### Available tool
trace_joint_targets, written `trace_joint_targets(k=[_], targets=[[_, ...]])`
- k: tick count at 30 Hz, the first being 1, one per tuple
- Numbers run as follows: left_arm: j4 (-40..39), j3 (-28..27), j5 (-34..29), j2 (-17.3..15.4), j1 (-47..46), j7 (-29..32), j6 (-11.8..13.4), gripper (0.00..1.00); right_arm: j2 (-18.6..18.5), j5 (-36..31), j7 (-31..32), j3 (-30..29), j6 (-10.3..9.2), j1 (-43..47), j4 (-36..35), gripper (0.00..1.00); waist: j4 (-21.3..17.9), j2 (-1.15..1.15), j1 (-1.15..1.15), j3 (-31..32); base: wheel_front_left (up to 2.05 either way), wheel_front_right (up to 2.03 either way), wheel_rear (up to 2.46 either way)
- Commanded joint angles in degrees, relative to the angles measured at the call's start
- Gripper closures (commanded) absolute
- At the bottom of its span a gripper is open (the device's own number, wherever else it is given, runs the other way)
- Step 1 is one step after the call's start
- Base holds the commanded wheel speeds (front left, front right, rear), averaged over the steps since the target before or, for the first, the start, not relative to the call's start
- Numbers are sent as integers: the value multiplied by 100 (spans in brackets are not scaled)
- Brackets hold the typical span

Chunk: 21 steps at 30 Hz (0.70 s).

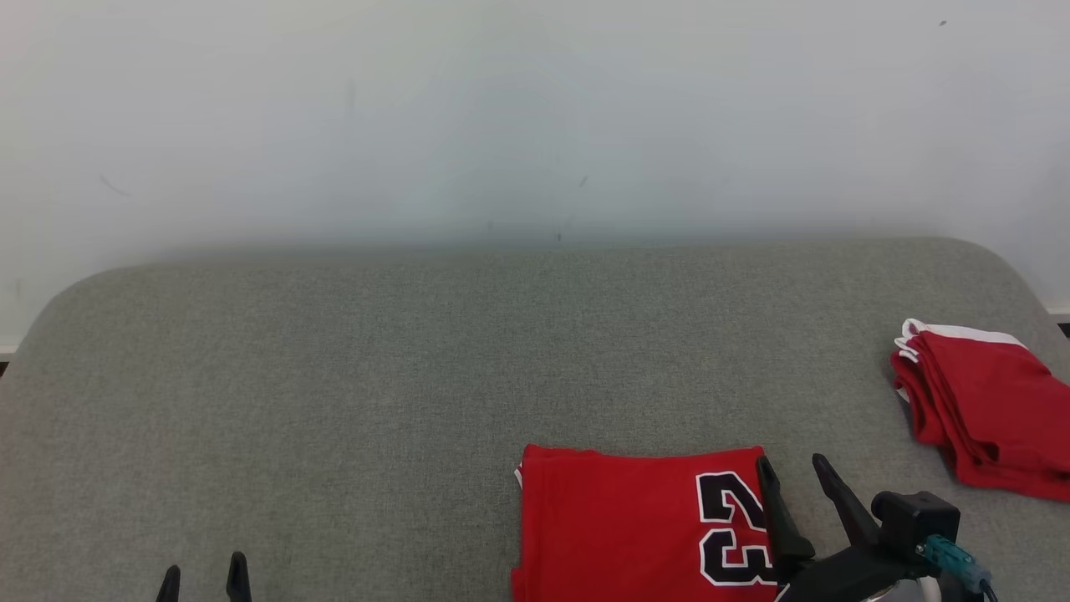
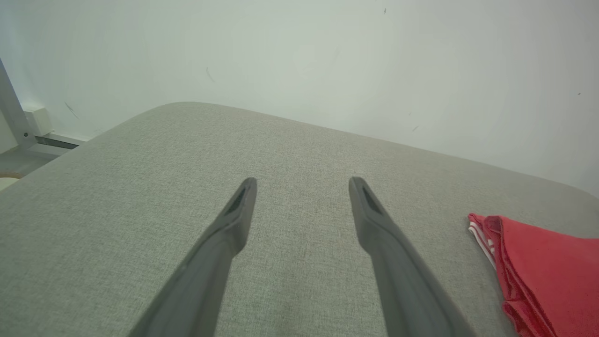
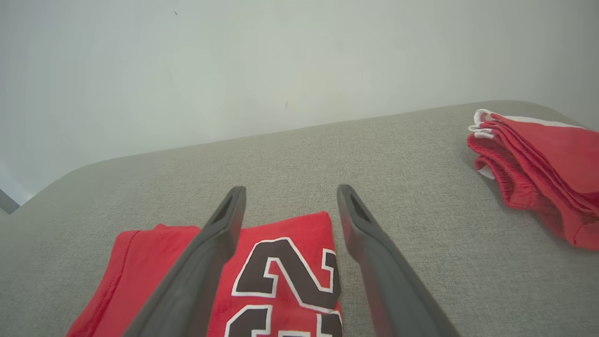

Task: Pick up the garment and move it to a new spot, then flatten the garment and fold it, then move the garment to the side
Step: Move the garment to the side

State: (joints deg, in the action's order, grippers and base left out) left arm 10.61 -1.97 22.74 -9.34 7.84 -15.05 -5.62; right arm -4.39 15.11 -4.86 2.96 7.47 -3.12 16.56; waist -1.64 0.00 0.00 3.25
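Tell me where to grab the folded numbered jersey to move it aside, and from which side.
Take the jersey at its right edge beside the number, coming from the right with the right gripper, open near that corner. It lies flat and folded, so pinching all layers there should keep the fold.

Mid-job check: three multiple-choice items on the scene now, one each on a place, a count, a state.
1. Where is the numbered jersey? A. near side of the table, by the right gripper B. far left corner C. on the floor
2. How many red garments are there? A. one B. two C. three
3. The right gripper is: A. shut on the jersey B. open, holding nothing C. shut on white trim
Answers: 1 A, its fingers frame the printed number; 2 B, the jersey plus a folded red garment at the right; 3 B, fingers apart, gripping nothing.
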Motion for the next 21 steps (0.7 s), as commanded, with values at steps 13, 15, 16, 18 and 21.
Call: trace_joint_targets(k=[13,15,16,18,21], targets=[[2,-151,-218,146,-61,-13,-103,0,140,-159,3487,-886,5,7,-622,0,61,0,0,-71,0,0,0],[6,-151,-221,154,-68,-13,-114,0,149,-195,3747,-983,5,3,-724,0,71,0,0,-84,0,0,0],[11,-146,-227,162,-81,-13,-123,0,156,-257,3955,-1039,5,-2,-803,0,86,0,0,-101,0,0,0],[36,-124,-240,170,-111,-13,-142,0,157,-240,4258,-1078,5,-6,-868,0,127,0,0,-138,0,0,0],[70,-83,-247,159,-130,-13,-141,0,153,-174,4498,-1110,5,-41,-766,0,213,0,0,-206,0,0,0]])
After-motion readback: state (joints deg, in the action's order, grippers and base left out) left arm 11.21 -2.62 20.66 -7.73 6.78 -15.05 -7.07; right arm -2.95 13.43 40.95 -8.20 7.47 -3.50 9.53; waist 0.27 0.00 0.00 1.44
